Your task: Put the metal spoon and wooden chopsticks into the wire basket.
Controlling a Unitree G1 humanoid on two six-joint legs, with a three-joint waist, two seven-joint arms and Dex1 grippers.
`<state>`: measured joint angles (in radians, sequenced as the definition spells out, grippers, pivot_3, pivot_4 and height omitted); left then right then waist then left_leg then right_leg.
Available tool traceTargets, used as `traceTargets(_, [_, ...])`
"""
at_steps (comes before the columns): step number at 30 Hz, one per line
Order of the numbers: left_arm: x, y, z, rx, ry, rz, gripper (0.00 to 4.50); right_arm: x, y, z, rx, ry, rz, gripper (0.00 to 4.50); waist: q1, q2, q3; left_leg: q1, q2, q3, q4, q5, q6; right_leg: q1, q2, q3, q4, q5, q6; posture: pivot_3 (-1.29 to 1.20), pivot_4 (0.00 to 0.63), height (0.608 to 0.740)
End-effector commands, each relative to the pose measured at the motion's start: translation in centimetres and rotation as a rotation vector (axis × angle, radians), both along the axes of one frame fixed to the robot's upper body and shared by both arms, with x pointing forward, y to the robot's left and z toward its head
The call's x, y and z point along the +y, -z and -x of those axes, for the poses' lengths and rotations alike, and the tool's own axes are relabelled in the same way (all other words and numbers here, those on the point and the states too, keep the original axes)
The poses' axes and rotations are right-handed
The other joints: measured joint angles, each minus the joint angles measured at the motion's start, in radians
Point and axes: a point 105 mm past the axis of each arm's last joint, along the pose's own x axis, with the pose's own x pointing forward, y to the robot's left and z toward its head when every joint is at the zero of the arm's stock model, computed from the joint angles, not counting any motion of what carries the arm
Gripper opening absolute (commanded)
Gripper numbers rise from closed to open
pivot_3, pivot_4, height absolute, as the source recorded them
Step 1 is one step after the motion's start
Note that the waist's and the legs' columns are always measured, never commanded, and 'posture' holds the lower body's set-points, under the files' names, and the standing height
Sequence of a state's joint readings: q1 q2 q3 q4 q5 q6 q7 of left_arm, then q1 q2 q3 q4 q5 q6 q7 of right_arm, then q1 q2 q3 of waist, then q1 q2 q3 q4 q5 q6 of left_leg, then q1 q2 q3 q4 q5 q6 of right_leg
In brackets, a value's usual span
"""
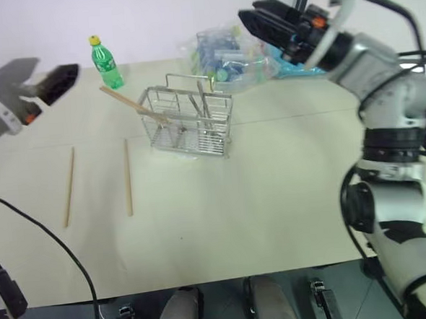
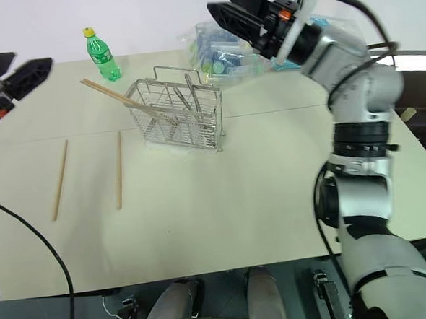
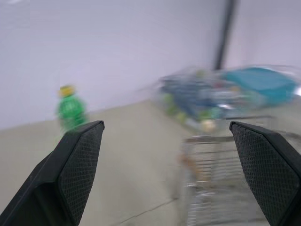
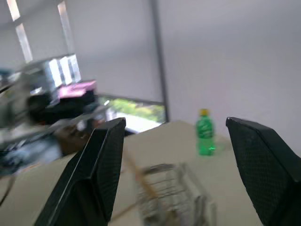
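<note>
Two wooden chopsticks [image 1: 127, 177] lie on the table [image 1: 259, 200], apart from the wire basket [image 1: 189, 121]; two more lean inside it, and the metal spoon [image 2: 191, 92] seems inside; both left gripper [image 1: 45, 81] and right gripper [image 1: 266, 22] are spread, empty; next, I think, descend onto one stick.

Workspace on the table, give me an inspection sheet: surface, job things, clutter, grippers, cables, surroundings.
Surface: beige table, with a seam line across it.
Job things: basket upright mid-table; chopsticks leaning in it, ends sticking out toward the bottle; a spoon seems to stand inside. Two loose chopsticks lie flat on the table, apart, to the basket's left.
Clutter: green bottle upright behind the basket; clear bags of packets at the far edge.
Grippers: left gripper open, empty, raised; right gripper open, empty, above the bags.
Cables: black cable over the near left edge.
Surroundings: plain pale wall.
</note>
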<state>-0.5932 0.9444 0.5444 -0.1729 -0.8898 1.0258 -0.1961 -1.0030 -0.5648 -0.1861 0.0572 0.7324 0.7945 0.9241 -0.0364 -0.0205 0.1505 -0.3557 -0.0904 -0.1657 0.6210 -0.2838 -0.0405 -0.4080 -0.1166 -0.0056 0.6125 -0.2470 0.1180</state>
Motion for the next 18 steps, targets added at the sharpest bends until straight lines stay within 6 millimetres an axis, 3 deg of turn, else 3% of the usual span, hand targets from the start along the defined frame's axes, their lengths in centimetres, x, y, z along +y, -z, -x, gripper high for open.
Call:
traceTargets(1, [4.4, 0.9, -0.4, 0.075, -0.287, 0.037, 4.5, 0.6, 3.0, 4.5, 0.034, -0.203, 0.158, 3.48, 0.002, -0.002, -0.001, 0.0, 0.0, 0.0, 0.0, 0.0, 0.0, 0.0, 0.0, 0.0, 0.0, 0.0, 0.0, 0.0, 0.15, 0.709])
traceTargets(5, [7.0, 3.8, -1.1, 0.216, -0.453, 0.108, 4.5, 0.3, 6.8, 6.2, 0.141, -0.221, 0.267, 3.48, 0.004, -0.002, -0.001, 0.0, 0.0, 0.001, 0.003, 0.0, 0.0, 0.0, -0.001, 0.0, 0.0, 0.0, 0.0, 0.0, 0.15, 0.709])
traceTargets(8, [7.5, 6.8, -1.6, 0.348, -0.484, 0.113, 4.5, 0.2, 9.0, 6.6, 0.193, -0.188, 0.316, 3.48, 0.012, -0.003, -0.002, 0.0, 0.0, 0.001, 0.004, 0.0, 0.0, 0.0, -0.001, 0.0, 0.0, 0.0, 0.0, 0.0, 0.15, 0.709])
traceTargets(18, [7.1, 14.8, -4.4, 0.585, -0.447, 0.093, 4.5, 0.0, 11.0, 8.3, 0.271, -0.146, 0.288, 3.48, 0.049, -0.007, -0.004, -0.001, -0.001, 0.002, 0.007, -0.001, -0.001, 0.0, -0.002, 0.0, 0.0, 0.0, 0.001, 0.0, 0.15, 0.709])
